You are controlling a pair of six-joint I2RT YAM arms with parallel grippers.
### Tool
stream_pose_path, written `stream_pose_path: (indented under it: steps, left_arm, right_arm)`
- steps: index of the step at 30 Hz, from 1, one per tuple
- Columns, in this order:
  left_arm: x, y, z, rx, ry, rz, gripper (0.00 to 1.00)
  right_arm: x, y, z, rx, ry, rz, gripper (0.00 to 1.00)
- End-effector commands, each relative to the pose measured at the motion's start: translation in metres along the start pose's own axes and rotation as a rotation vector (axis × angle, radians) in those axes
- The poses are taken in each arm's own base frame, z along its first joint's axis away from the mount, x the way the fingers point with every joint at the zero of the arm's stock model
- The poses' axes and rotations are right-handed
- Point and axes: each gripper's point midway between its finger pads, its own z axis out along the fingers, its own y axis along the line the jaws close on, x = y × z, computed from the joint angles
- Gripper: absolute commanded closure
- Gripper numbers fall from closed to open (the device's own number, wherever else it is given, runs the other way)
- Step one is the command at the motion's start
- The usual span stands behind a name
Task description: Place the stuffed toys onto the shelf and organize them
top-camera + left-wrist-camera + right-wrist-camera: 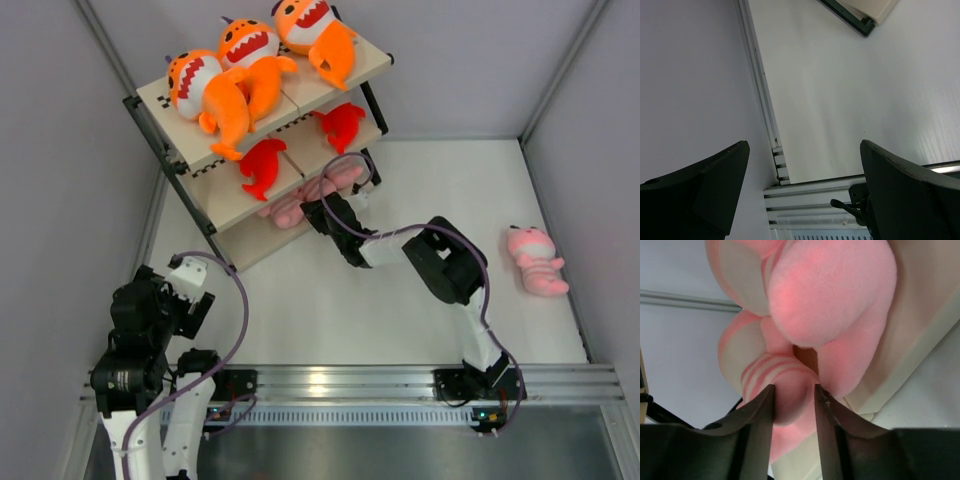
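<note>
The shelf (226, 196) stands at the back left. Three orange sharks (250, 60) lie on its top board and two red sharks (262, 165) on the middle board. Pale pink plush animals (295, 203) lie on the bottom board. My right gripper (322, 207) reaches to that board. In the right wrist view the gripper (794, 400) is opening at a striped limb of a pink plush (830, 300), which rests against the beige board (925, 310). Another pink plush (535, 261) lies on the table at the right. My left gripper (188, 288) is open and empty, raised at the left.
White walls close in the table on the left, back and right. An aluminium rail (340, 382) runs along the near edge. In the left wrist view (805, 150) a corner of the shelf (875, 12) shows above the table and the rail (815, 192).
</note>
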Motion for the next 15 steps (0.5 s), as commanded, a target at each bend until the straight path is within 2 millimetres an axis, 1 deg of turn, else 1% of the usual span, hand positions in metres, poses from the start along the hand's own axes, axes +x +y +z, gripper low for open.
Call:
stream_pose_path:
  steps: [1,3,5,6,7,9,10,11,12,13,14,15]
  left_arm:
    - [-0.008,0.008,0.000,-0.041,-0.039,0.005,0.02]
    - [-0.007,0.008,0.000,-0.040,-0.040,0.007,0.01]
    - [-0.008,0.008,0.000,-0.040,-0.042,0.007,0.01]
    - [-0.008,0.008,-0.002,-0.044,-0.046,0.004,0.01]
    - [-0.008,0.008,-0.002,-0.044,-0.046,0.004,0.01]
    - [-0.008,0.008,-0.002,-0.042,-0.049,0.005,0.01]
    - [-0.008,0.007,-0.002,-0.041,-0.050,0.005,0.01]
    - [-0.008,0.007,-0.002,-0.041,-0.050,0.006,0.01]
    - [-0.007,0.007,-0.002,-0.041,-0.050,0.005,0.01]
    - [-0.006,0.007,-0.002,-0.045,-0.050,0.005,0.02]
    - [-0.006,0.007,-0.002,-0.051,-0.051,0.008,0.01]
    - [-0.005,0.008,-0.003,-0.055,-0.050,0.013,0.02]
  right_arm:
    - [-0.019,0.044,-0.009,-0.084,-0.002,-0.028,0.60]
    - [-0.019,0.049,-0.017,-0.105,0.011,-0.020,0.55]
    - [-0.026,0.052,-0.030,-0.120,0.002,-0.033,0.52]
    - [-0.028,0.041,-0.037,-0.096,-0.007,-0.067,0.51]
    - [-0.039,0.053,-0.048,-0.113,-0.026,-0.081,0.50]
    - [-0.047,0.043,-0.060,-0.058,-0.037,-0.167,0.49]
    - [-0.058,0.052,-0.072,-0.060,-0.058,-0.191,0.46]
    - [-0.063,0.052,-0.078,-0.047,-0.063,-0.228,0.45]
    - [-0.063,0.034,-0.084,0.025,-0.039,-0.306,0.44]
    - [-0.073,0.036,-0.096,0.039,-0.044,-0.325,0.42]
    - [-0.081,0.026,-0.103,0.081,-0.040,-0.354,0.41]
    - [-0.084,-0.004,-0.114,0.168,-0.006,-0.414,0.41]
